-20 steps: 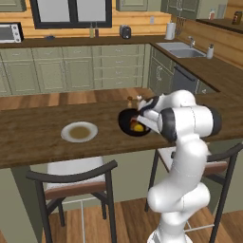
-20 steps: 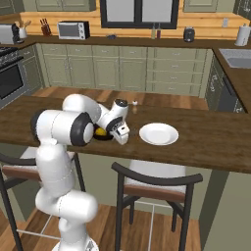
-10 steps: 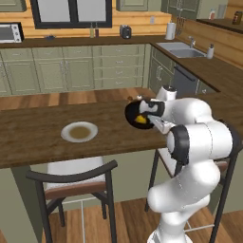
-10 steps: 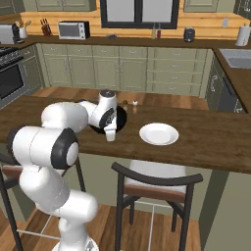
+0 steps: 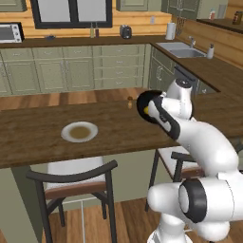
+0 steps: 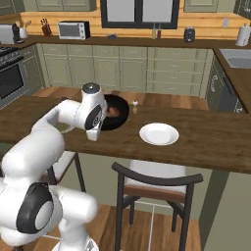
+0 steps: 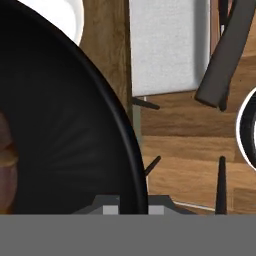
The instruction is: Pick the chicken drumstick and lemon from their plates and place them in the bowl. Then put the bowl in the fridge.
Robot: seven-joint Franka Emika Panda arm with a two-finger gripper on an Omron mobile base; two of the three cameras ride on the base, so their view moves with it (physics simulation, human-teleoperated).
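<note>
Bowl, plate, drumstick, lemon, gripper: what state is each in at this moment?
bowl: lifted off the counter, held at its rim, tilted.
chicken drumstick: inside the bowl.
lemon: inside the bowl, a yellow sliver showing.
plate: on the counter, nothing on it.
gripper: shut on the bowl's rim.

A small shaker stands on the wooden counter.

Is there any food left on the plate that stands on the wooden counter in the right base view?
No, the plate on the counter is bare; its whole off-white surface shows, with no food on it.
</note>
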